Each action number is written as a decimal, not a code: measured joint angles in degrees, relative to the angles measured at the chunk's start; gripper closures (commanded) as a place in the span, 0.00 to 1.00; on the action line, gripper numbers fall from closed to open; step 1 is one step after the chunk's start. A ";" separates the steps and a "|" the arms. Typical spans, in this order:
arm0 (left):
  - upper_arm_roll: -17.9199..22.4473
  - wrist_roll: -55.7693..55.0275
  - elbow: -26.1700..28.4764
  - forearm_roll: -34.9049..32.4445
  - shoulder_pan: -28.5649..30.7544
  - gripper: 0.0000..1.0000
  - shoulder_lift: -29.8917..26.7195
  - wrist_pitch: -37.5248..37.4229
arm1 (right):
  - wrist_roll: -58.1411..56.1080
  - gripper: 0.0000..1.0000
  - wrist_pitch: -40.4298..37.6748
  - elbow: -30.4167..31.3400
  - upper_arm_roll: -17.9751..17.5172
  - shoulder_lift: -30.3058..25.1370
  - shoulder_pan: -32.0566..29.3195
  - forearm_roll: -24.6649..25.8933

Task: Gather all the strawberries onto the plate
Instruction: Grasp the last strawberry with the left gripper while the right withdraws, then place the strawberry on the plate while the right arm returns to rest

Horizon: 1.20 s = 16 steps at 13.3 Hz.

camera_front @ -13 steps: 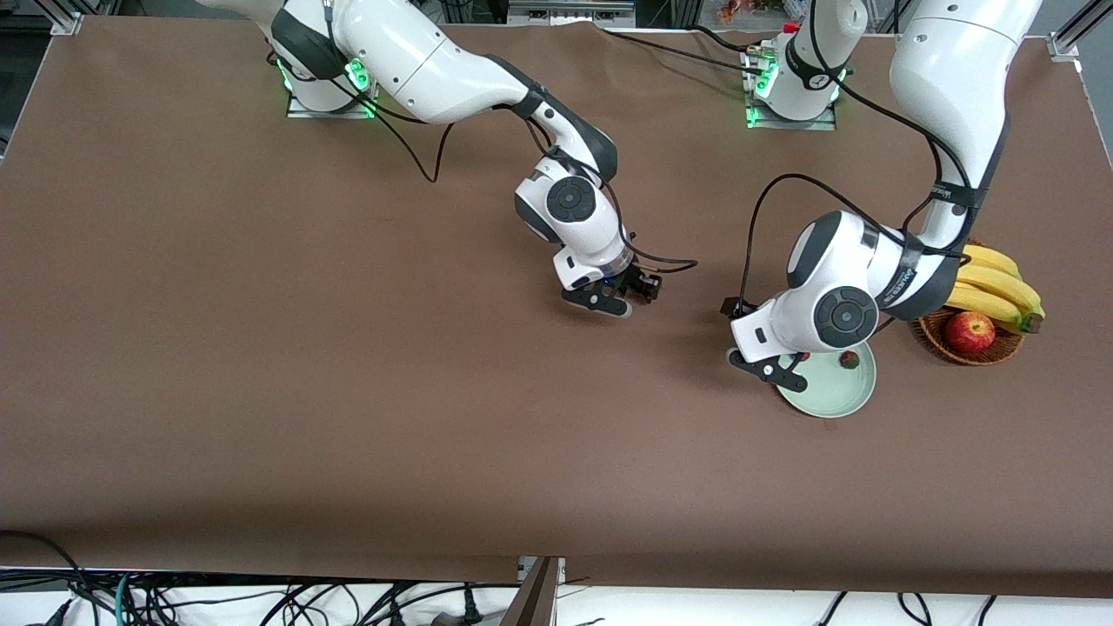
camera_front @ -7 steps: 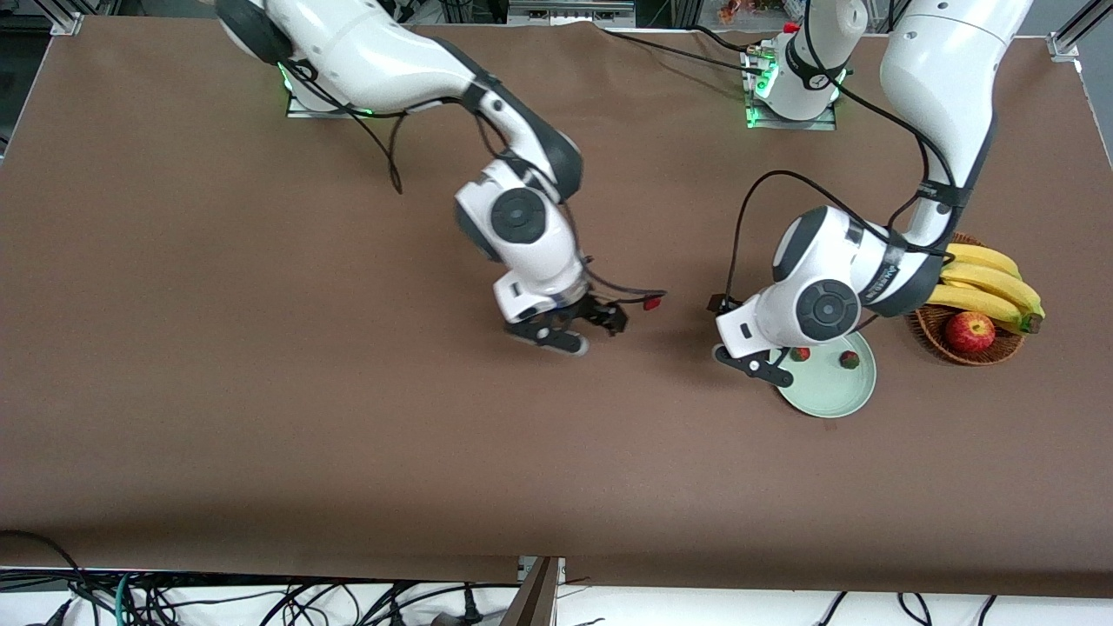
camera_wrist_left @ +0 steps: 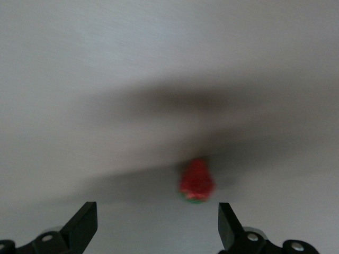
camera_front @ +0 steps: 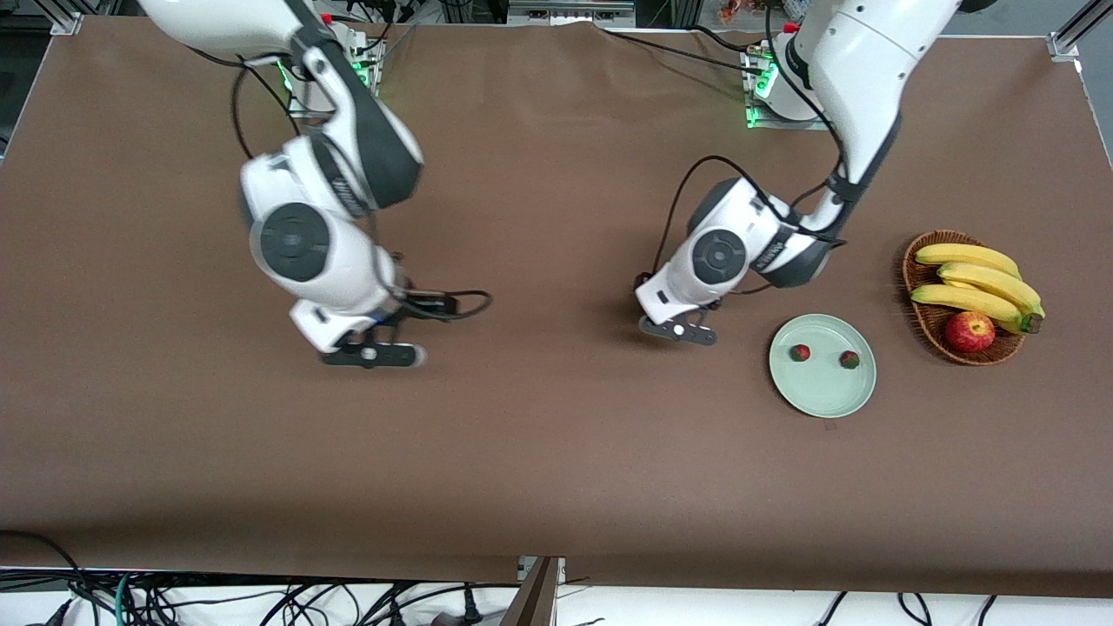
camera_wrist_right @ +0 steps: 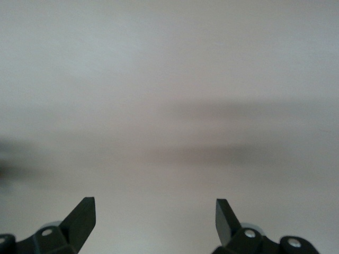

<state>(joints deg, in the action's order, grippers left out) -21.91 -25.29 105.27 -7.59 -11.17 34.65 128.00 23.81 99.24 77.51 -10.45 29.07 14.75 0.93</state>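
A pale green plate (camera_front: 826,393) lies near the left arm's end of the table with two strawberries (camera_front: 800,352) (camera_front: 849,359) on it. A third strawberry (camera_wrist_left: 197,181) lies on the bare table just ahead of my left gripper (camera_wrist_left: 156,206), which is open and empty. In the front view the left hand hides this berry. There my left gripper (camera_front: 678,330) hovers low over the table beside the plate, toward the table's middle. My right gripper (camera_front: 374,355) is open and empty over bare table toward the right arm's end; the right wrist view shows only tabletop past this gripper (camera_wrist_right: 154,201).
A brown wicker basket (camera_front: 915,261) with bananas (camera_front: 978,278) and a red apple (camera_front: 970,331) stands beside the plate at the left arm's end. Cables trail from both wrists over the brown tabletop.
The right gripper opened, left a strawberry on the table's middle and swung away toward its own end. The left gripper moved off the plate toward that berry.
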 measured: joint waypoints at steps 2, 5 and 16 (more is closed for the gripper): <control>0.10 -2.69 0.10 -0.70 -1.99 0.12 1.54 2.62 | -6.79 0.00 -5.74 1.85 2.11 -4.64 -2.90 0.00; 0.53 -3.23 0.09 -5.00 -1.95 0.57 2.89 3.58 | -10.43 0.00 -11.47 2.60 4.74 -10.60 -5.75 0.00; 1.25 11.49 -10.13 -6.04 4.77 1.00 -0.99 -14.52 | -11.12 0.00 -23.91 5.79 8.09 -23.94 -10.64 0.15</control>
<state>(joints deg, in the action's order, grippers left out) -20.66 -13.80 95.14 -13.63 -6.40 33.67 113.48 12.69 75.33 83.30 -2.36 5.13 4.11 1.09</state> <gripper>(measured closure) 0.678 0.000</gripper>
